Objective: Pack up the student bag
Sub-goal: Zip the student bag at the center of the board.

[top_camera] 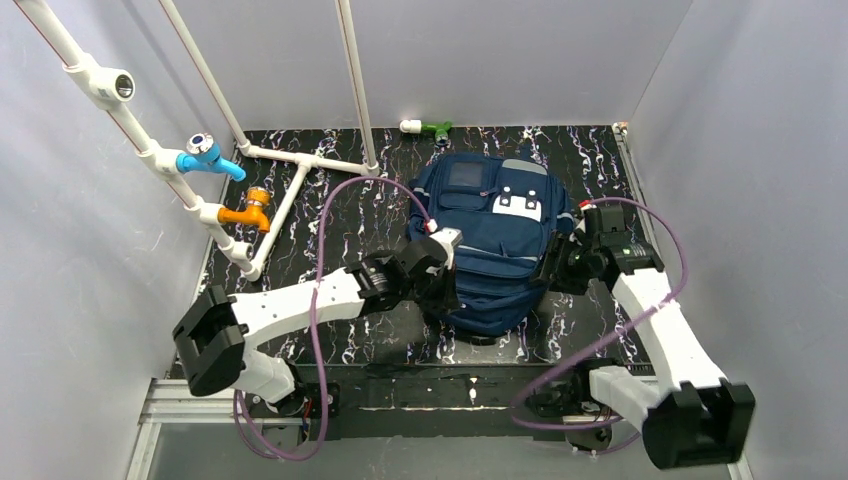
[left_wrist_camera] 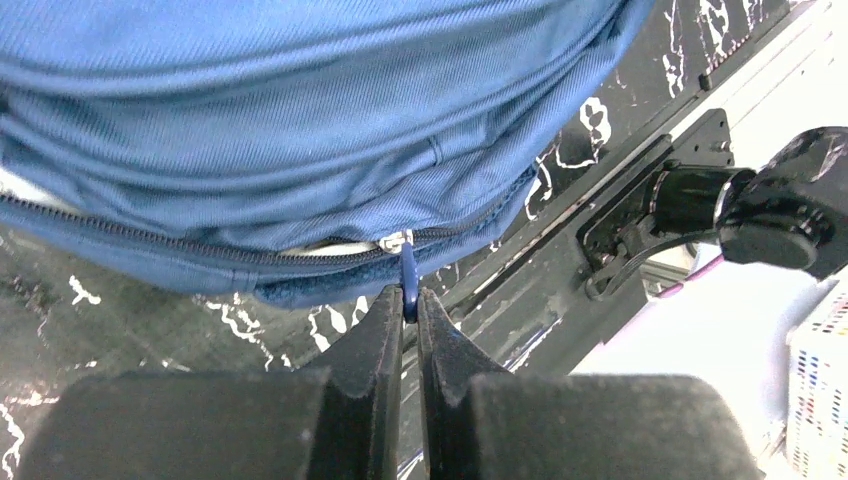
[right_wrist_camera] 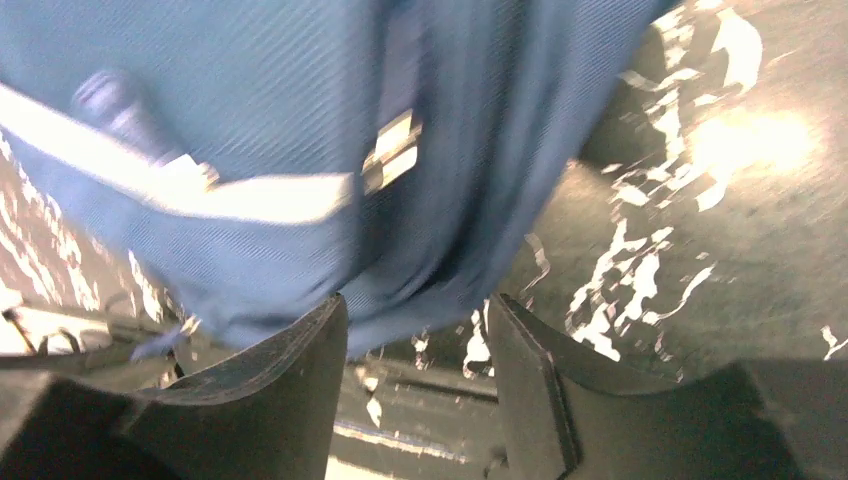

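Note:
The navy student bag [top_camera: 495,235] lies flat in the middle of the dark marbled table, its white patch [top_camera: 517,205] facing up. My left gripper [top_camera: 448,272] is at the bag's left side. In the left wrist view it [left_wrist_camera: 410,297] is shut on a blue zip pull [left_wrist_camera: 408,278] that hangs from a zip line [left_wrist_camera: 150,238] along the bag's edge. My right gripper [top_camera: 556,268] is at the bag's right side. In the blurred right wrist view it [right_wrist_camera: 418,312] is open, with blue fabric [right_wrist_camera: 300,150] just beyond its fingertips and nothing held between them.
A white pipe frame [top_camera: 290,165] with a blue valve [top_camera: 205,155] and an orange valve [top_camera: 250,212] stands at the back left. A green and white fitting [top_camera: 428,127] lies behind the bag. Grey walls close in three sides; a metal rail [top_camera: 400,395] runs along the near edge.

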Robot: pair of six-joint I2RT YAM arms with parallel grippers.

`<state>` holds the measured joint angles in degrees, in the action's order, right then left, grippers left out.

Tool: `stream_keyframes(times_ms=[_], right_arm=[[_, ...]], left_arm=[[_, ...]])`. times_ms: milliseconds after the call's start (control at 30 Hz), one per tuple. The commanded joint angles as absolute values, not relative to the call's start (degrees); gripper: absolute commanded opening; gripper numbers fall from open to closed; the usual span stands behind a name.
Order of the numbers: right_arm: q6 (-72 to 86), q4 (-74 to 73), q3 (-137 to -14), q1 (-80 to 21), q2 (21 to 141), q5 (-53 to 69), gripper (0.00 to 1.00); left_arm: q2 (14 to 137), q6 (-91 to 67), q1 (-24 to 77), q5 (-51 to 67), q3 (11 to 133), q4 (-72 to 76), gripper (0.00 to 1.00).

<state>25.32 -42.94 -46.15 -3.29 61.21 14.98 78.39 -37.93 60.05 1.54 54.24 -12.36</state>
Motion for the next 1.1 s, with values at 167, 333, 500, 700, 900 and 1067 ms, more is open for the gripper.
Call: stream_keyframes(times_ms=[167, 333, 500, 700, 900, 1067], right_arm=[[36.94, -48.78, -46.86, -15.63, 48.82, 18.01, 0.64], [49.22, -38.74, -39.0, -17.51, 43.95, 20.1, 0.64], [49.59, -43.21, -38.84, -18.44, 43.07, 16.9, 0.64], [51.04, -43.83, -35.24, -18.46, 40.17, 9.38, 0.63], [61.85, -38.39, -29.97, -18.46, 34.32, 1.5, 0.38], [67.08, -37.44, -25.79, -18.46, 29.93, -4.23, 0.17]], left_arm=[[84.16, -39.63, 62.56, 10.62, 62.27, -6.77, 0.0], [86.91, -39.64, 65.87, 9.34, 66.07, -6.68, 0.0], [88.83, -39.03, 66.62, 8.28, 68.84, -8.08, 0.0], [90.08, -38.41, 67.71, 8.79, 71.1, -8.53, 0.0], [90.12, -40.3, 70.31, 7.69, 70.29, -9.17, 0.0], [89.84, -40.6, 71.07, 7.48, 69.3, -9.18, 0.0]])
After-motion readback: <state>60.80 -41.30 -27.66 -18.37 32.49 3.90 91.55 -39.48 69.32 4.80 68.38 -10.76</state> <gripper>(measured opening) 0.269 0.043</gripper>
